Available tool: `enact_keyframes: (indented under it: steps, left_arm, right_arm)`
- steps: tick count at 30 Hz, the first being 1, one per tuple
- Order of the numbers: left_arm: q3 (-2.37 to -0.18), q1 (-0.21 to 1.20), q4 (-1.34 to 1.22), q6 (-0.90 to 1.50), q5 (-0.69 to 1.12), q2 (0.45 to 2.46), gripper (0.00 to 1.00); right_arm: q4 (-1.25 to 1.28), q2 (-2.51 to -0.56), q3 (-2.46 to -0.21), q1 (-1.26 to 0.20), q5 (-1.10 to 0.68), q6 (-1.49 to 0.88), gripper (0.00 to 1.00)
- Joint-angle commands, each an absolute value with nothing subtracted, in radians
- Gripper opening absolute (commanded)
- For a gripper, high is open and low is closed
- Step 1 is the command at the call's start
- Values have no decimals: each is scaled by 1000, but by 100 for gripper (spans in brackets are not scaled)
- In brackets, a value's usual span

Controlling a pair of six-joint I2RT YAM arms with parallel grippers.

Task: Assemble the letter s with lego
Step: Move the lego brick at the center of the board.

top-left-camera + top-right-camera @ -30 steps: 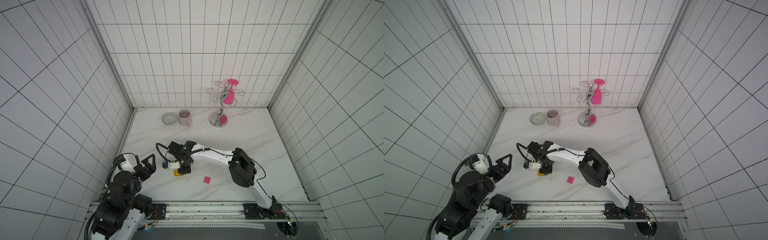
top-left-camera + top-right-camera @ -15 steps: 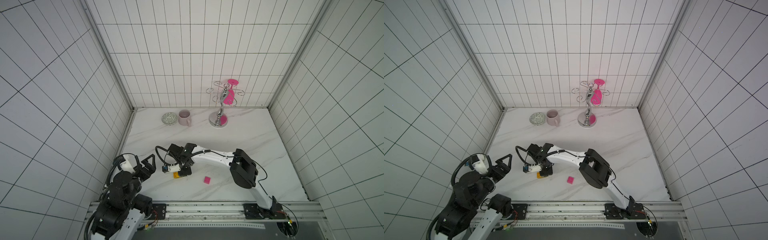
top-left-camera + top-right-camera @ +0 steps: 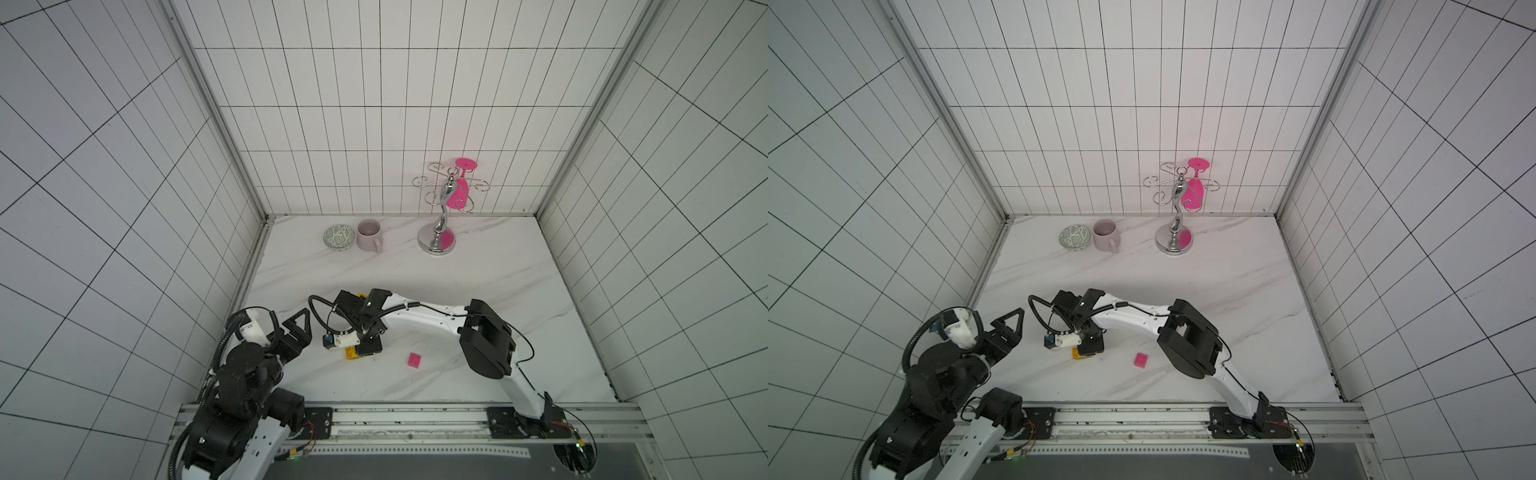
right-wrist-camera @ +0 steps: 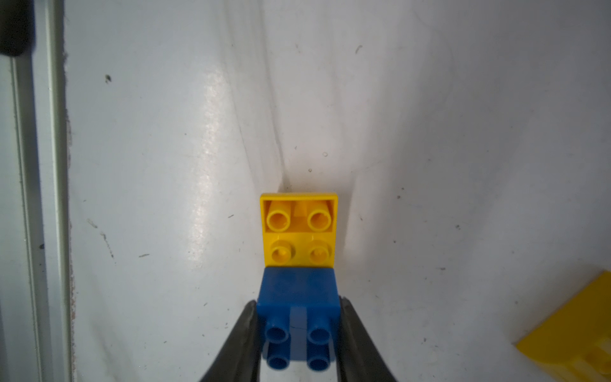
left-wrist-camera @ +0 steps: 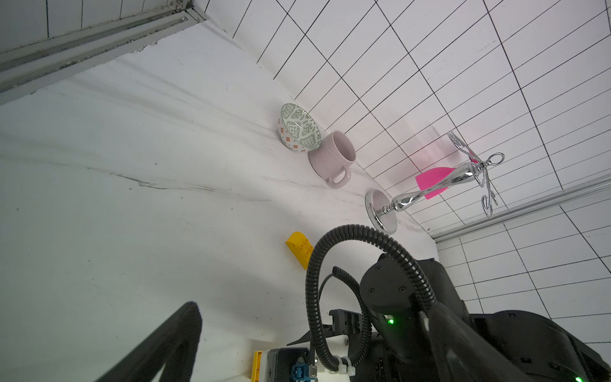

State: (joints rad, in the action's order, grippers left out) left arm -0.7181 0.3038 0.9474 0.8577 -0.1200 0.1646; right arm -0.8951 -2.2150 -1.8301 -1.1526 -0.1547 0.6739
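1. White tiled walls box in the marble tabletop (image 3: 478,282). In both top views your right gripper (image 3: 368,349) points down near the front left of the marble, over a yellow brick (image 3: 351,354). A pink brick (image 3: 414,360) lies apart on its right. Your left gripper (image 3: 297,330) hangs close by, jaws spread wide and empty.
2. In the left wrist view, a second yellow brick (image 5: 299,248) lies alone on the marble, well apart from the bowl (image 5: 299,132), mug (image 5: 332,158) and chrome stand (image 5: 429,191) by the back wall.
3. In the right wrist view, your right gripper's fingers (image 4: 244,340) are clamped on a blue brick (image 4: 297,294). It touches the end of the yellow brick.
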Motion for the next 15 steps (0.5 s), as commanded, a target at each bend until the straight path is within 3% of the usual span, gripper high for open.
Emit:
enact_keyframes:
  steps: [1,15]
  left_arm:
    - [-730,301,954,867,-135,154,99]
    - [-763,300,960,848,-129,175,99]
  right_arm:
    - [-959,-2285,-1820,-1169,-136,667,19]
    - [-959,-2176,-1714,-1094,29,584,18]
